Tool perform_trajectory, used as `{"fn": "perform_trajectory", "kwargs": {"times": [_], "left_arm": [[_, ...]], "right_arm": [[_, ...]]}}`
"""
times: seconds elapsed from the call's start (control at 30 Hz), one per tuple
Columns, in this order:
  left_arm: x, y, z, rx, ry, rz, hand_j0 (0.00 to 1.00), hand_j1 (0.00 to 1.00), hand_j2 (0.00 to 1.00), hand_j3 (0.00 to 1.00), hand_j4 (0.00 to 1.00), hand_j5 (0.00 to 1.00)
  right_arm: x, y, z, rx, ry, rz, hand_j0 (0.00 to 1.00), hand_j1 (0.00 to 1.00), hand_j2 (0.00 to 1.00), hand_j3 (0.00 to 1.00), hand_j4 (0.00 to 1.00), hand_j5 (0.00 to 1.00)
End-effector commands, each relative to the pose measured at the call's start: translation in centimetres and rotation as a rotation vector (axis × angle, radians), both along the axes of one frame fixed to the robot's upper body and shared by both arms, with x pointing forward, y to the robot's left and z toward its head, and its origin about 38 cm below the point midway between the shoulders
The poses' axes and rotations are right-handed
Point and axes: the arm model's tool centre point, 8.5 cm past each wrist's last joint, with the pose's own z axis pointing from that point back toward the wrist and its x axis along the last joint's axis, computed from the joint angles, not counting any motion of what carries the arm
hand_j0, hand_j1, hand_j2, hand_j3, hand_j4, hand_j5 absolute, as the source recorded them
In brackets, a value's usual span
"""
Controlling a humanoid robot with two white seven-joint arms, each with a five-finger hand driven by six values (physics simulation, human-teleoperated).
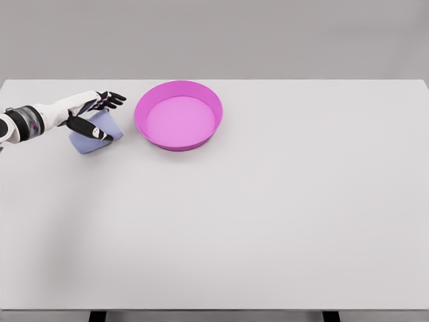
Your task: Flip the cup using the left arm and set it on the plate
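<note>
From the head view, the pale blue plastic cup (96, 133) lies tilted near the far left corner of the white table (268, 221), just left of the round magenta plate with a raised rim (178, 114). The left hand (94, 115) reaches in from the left edge, thumb in front and fingers behind the cup, apparently grasping it. The plate lies just to its right.
</note>
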Motion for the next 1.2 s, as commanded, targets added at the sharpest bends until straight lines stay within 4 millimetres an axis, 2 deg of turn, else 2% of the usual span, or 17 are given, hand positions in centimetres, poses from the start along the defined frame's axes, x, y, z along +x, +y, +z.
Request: {"fn": "perform_trajectory", "kwargs": {"times": [0.0,0.17,0.6,0.67,0.7,0.83,1.17], "left_arm": [[0.0,0.0,0.0,-0.005,-0.002,0.004,0.89,0.89,0.89,0.89,0.89,0.89],[0.1,0.0,-0.3,-0.008,0.005,0.010,0.95,0.95,0.95,0.95,0.95,0.95],[0.1,0.1,-0.9,-0.009,0.037,0.030,0.95,0.95,0.95,0.95,0.95,0.95],[0.0,0.1,-0.9,-0.012,0.042,0.034,0.92,0.92,0.92,0.92,0.92,0.92],[0.0,0.0,-0.9,-0.013,0.041,0.033,0.86,0.86,0.86,0.86,0.86,0.86],[0.0,0.0,-0.9,-0.015,0.040,0.030,0.79,0.79,0.79,0.79,0.79,0.79],[0.2,-0.8,0.3,-0.040,0.000,0.002,0.76,0.76,0.76,0.76,0.76,0.76]], "right_arm": [[0.0,0.0,0.0,0.000,0.000,0.000,1.00,1.00,1.00,1.00,1.00,1.00],[0.0,0.0,0.0,0.000,0.000,0.001,1.00,1.00,1.00,1.00,1.00,1.00],[0.0,0.0,0.0,0.000,0.000,0.001,1.00,1.00,1.00,1.00,1.00,1.00],[0.0,0.0,0.0,0.000,0.000,0.000,1.00,1.00,1.00,1.00,1.00,1.00],[0.0,0.0,0.0,0.000,0.000,0.001,1.00,1.00,1.00,1.00,1.00,1.00],[0.0,0.0,0.0,0.000,0.000,0.001,1.00,1.00,1.00,1.00,1.00,1.00],[0.0,0.0,0.0,0.000,0.000,0.001,1.00,1.00,1.00,1.00,1.00,1.00]]}}
